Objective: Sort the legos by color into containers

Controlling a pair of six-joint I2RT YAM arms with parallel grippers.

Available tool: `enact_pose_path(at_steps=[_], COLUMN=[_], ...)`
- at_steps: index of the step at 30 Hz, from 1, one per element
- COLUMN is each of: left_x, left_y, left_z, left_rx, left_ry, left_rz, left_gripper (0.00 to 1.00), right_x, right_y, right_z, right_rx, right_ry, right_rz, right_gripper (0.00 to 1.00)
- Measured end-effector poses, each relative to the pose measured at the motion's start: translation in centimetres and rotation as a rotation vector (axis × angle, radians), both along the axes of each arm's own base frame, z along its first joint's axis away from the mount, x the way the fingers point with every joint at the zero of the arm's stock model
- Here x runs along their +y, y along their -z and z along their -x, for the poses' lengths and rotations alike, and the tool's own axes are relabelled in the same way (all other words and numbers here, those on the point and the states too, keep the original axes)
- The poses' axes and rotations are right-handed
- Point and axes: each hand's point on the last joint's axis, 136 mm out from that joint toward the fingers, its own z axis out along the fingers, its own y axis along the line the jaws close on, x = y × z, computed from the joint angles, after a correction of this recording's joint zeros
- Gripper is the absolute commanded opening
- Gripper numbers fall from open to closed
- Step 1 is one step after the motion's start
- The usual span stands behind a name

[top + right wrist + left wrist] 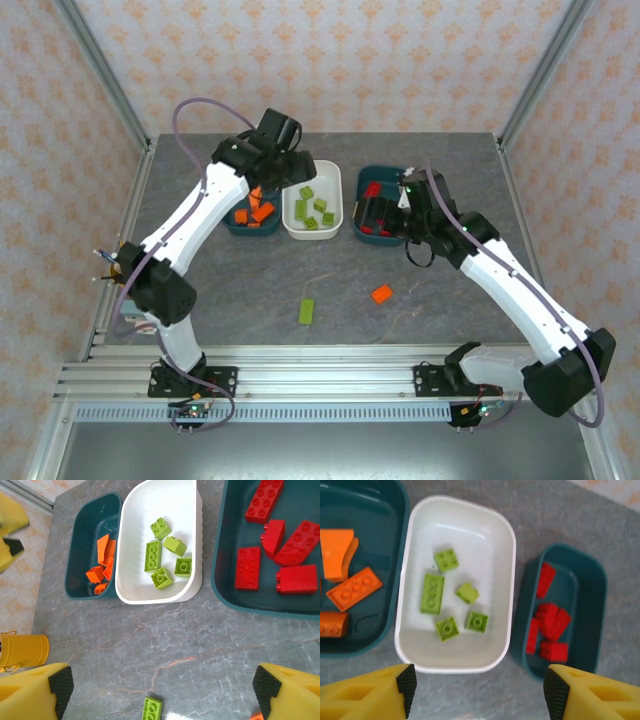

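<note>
Risk: lime-green oblong plastic brick, lower centre, possibly slipping from shallow pinch; left claw, right claw both gaping wide, empty.

Grey marbled table enclosed by peach floral-patterned walls.

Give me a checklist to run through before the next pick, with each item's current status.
1. Left end effector open, empty: ok.
2. Right end effector open, empty: ok.
3. White plastic tub holds only lime green bricks: ok.
4. Left dark teal plastic tub holds only orange bricks: ok.
5. Right dark teal plastic tub holds only red bricks: ok.
6. Grey table cleared: not ok; lime green oblong brick and loose orange brick lie there.
</note>
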Motion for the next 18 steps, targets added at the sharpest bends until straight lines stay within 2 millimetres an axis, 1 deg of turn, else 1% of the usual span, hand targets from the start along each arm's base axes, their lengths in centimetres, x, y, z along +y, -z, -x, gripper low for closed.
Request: enact_pose_path(at_steps=[3,6,8,10,13,15,18], left_x=[-0.5,-2.4,-4.4,-6.6,-9.9,-12.3,-15.4], left_y=[1.9,4.9,6.9,8.3,9.8,10.6,12.8], left_z=[2.6,5.8,8.4,10.7,13.8,15.3,17.2], left_rx=[0.041,0.096,0.125,0.134,0.132,0.114,0.109], left_ry=[0.074,0.195,0.307,0.411,0.556,0.641,0.745], left_rz=[-0.028,-0.071,-0.102,-0.125,-0.152,-0.174,-0.22], left_gripper=[0.7,0.69,0.69,0.69,0.7,0.71,0.73], right_x=[-1.0,-2.3,-3.4,-4.4,-5.7,-6.8,-8.5], right_y=[0.4,1.6,2.6,3.5,4.8,5.7,6.3], right_z=[1.2,2.4,3.4,4.4,6.3,7.7,9.8], right_rx=[0.021,0.077,0.124,0.165,0.236,0.299,0.372], right_ry=[0.021,0.066,0.112,0.155,0.217,0.276,0.38], right_rz=[0.016,0.041,0.061,0.071,0.074,0.078,0.049], right_gripper=[0.9,0.89,0.89,0.88,0.88,0.88,0.88])
